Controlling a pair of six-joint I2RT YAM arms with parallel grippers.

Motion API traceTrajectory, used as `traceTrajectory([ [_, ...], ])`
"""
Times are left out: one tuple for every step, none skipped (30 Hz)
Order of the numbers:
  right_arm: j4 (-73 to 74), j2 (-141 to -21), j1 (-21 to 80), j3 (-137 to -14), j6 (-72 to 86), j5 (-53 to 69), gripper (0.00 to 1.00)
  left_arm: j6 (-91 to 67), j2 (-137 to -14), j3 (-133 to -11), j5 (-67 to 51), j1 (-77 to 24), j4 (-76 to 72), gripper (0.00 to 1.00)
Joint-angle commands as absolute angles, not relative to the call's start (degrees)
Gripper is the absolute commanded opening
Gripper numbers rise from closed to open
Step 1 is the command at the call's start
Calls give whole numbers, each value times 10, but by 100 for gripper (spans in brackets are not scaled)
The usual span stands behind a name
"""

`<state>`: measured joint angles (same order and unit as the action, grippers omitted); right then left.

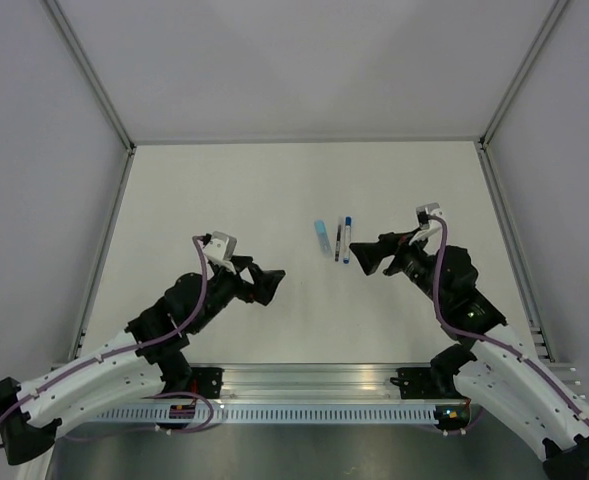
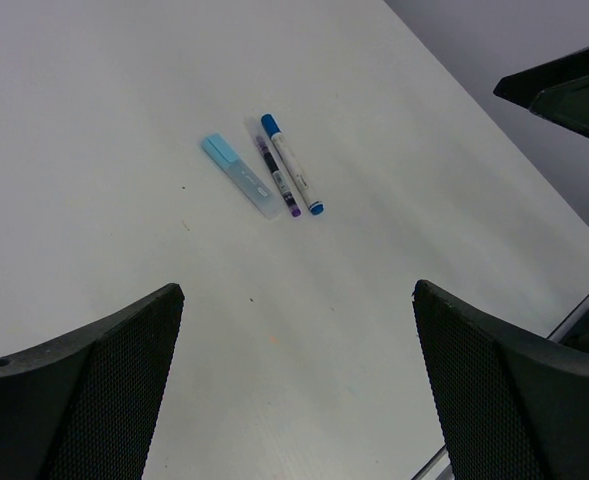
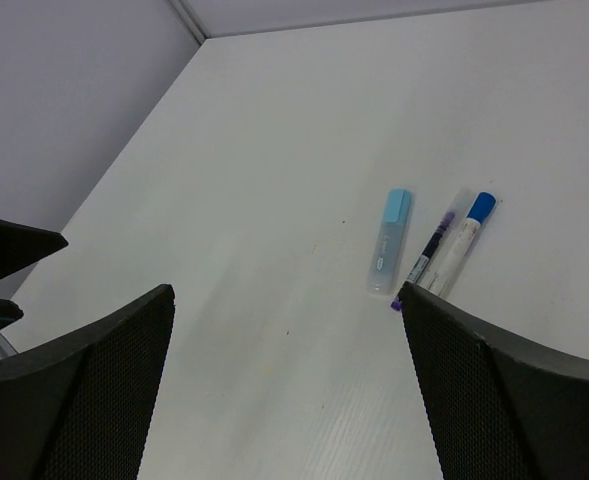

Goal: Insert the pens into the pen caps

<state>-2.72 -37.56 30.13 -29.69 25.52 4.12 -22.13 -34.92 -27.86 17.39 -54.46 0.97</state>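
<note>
Top external: shows the dark pen (image 1: 338, 240) and the blue-and-white pen (image 1: 347, 240) lying side by side on the white table (image 1: 224, 200), right of centre, with the pale-blue cap piece (image 1: 320, 236) just beside them on the left. Puts the right gripper (image 1: 359, 258) near the pens, spread wide and gripping nothing. Puts the left gripper (image 1: 274, 287) well apart from them, likewise spread wide and empty. Left wrist: confirms the wide gap, with all three items lying ahead on the table, clear of both arms.
</note>
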Motion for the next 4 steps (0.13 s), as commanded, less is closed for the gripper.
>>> traceTrajectory([
  [-52,-376,299,-296,242,43,98,-208,-329,-270,156,-542,-23,100],
  [-51,-379,300,-298,239,45,98,-208,-323,-268,158,-542,-22,100],
  [-50,-379,299,-299,238,46,98,-208,-320,-267,159,-542,-23,100],
  [-49,-381,299,-300,238,46,98,-208,-318,-266,161,-542,-22,100],
])
